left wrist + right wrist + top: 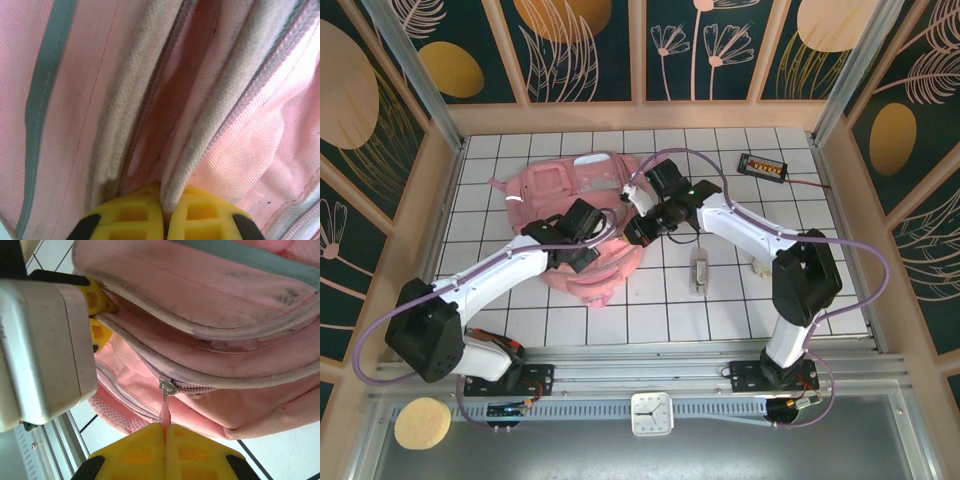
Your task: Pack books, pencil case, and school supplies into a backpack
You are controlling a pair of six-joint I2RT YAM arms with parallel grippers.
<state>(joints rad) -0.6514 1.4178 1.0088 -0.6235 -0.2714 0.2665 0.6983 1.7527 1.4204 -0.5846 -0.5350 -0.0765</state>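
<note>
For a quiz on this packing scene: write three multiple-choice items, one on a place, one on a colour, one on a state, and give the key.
1. Where does the black device with orange dots lie relative to the pink backpack?
A) on top of it
B) to its far right, apart from it
C) tucked under it

2. What colour are the claw fingertips?
A) yellow
B) blue
C) white

3. What is the right claw doing?
A) standing open
B) shut on nothing
C) shut on the zipper pull

Key: 1 B, the top view shows it on bare tiles near the far right corner; 2 A, both wrist views show them yellow; 3 C, the pink tab is pinched between its closed fingers.
</note>
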